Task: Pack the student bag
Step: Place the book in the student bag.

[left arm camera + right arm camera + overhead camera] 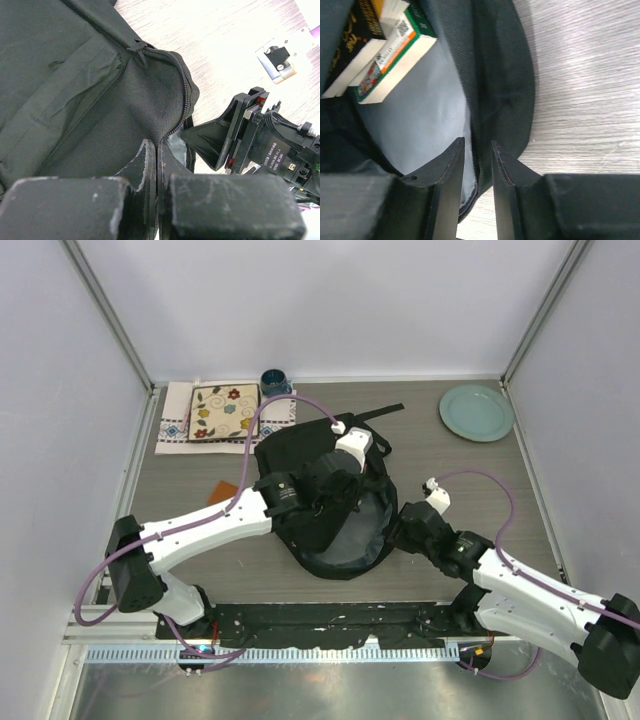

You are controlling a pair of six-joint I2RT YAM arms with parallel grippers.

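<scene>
The student bag [335, 540] is a black backpack lying flat mid-table with its main zip open. My left gripper [335, 502] is over the bag's middle and is shut on the upper fabric edge by the zip [176, 70]; its closed tips show in the left wrist view [158, 150]. My right gripper [403, 527] is at the bag's right edge. In the right wrist view [477, 145] its fingers stand narrowly apart, closing across the bag's zip rim [495, 90]. Inside, on the grey lining [425, 120], lie a green-and-white book [395, 50] and a dark book [347, 35].
A teal plate [477, 412] sits at the back right. A floral patterned board [224, 411] lies on an embroidered cloth [172, 428] at the back left, with a dark blue cup [275, 381] behind it. A small orange item [224, 491] lies left of the bag.
</scene>
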